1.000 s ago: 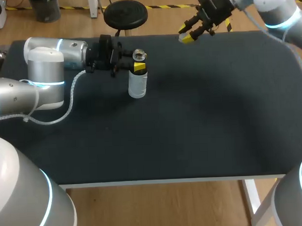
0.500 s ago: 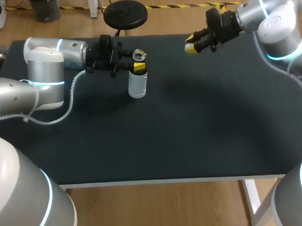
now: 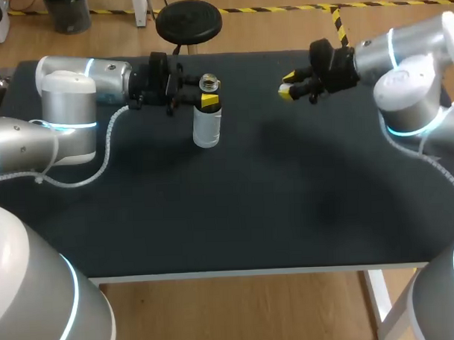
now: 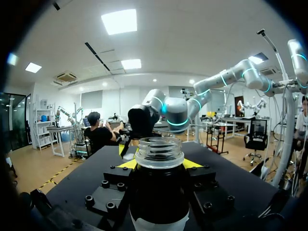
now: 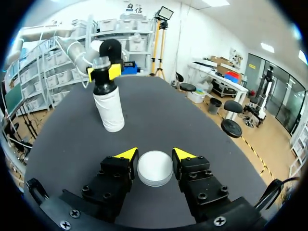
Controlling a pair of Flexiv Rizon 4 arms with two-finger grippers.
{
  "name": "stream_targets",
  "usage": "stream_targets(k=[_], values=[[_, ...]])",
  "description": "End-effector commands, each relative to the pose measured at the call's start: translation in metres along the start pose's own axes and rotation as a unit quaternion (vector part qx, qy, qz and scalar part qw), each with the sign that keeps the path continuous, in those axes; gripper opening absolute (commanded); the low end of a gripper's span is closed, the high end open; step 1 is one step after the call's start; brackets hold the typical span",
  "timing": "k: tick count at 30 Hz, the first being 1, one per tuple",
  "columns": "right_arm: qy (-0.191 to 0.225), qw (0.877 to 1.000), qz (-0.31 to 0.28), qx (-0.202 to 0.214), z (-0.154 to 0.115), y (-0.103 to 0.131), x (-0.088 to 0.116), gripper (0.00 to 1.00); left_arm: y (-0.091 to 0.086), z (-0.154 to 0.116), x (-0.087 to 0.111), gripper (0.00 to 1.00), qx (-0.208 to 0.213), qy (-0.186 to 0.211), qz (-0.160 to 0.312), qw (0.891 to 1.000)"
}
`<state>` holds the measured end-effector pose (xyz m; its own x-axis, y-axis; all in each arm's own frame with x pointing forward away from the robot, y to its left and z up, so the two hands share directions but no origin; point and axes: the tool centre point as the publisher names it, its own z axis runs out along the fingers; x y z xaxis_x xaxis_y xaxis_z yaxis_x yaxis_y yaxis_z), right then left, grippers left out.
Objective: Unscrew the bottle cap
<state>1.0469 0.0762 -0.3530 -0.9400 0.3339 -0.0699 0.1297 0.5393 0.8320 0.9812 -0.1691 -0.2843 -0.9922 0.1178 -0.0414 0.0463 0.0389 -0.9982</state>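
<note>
Bottle stands upright on the tabletop, towards its far left part, a dark body with a white label around the lower half. The left gripper comes in level from the side, its fingers clamped on the neck just under the mouth. I judge this hold is meant to brace the bottle against turning while the other arm works the top.

That top is already off. The right gripper hangs above the far right part of the tabletop, well apart from the bottle, with its fingers closed on the white cap from two sides. The unscrewing itself looks finished, with only putting the cap down left.

The head view shows the spacing between the two arms, but only a pale speck at the right gripper's yellow tips. The right wrist view settles it: a round white cap sits squarely between the fingers, the bottle ahead of them. The left wrist view shows the threaded mouth bare and open.
</note>
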Motion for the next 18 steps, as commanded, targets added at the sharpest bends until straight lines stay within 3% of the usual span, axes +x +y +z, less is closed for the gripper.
stream_targets(k=[1,10,11,12,13,14,15,18], values=[[-0.005,1.000,0.003,0.000,0.008,-0.009,0.004,0.00,0.002,0.000,-0.002,0.00,0.001,0.003,0.000,1.000],[0.024,0.999,0.020,0.008,0.018,-0.019,0.010,0.00,0.002,0.000,-0.002,0.00,0.001,0.003,0.000,1.000],[0.026,0.999,0.024,0.007,0.018,-0.019,0.010,0.08,0.002,0.000,-0.002,0.00,0.001,0.003,0.000,1.000],[0.027,0.999,0.025,0.009,0.019,-0.020,0.010,0.36,0.002,0.000,-0.002,0.00,0.001,0.003,0.000,1.000],[0.028,0.999,0.025,0.010,0.019,-0.020,0.010,0.49,0.002,0.000,-0.002,0.00,0.001,0.003,0.000,1.000],[0.029,0.999,0.025,0.010,0.019,-0.020,0.010,0.84,0.002,0.000,-0.002,0.00,0.001,0.003,0.000,1.000],[0.029,0.999,0.025,0.011,0.019,-0.020,0.010,1.00,0.002,0.000,-0.002,0.00,0.001,0.003,0.000,1.000],[0.029,0.999,0.025,0.013,0.019,-0.020,0.009,1.00,0.002,0.000,-0.002,0.00,0.001,0.003,0.000,1.000]])
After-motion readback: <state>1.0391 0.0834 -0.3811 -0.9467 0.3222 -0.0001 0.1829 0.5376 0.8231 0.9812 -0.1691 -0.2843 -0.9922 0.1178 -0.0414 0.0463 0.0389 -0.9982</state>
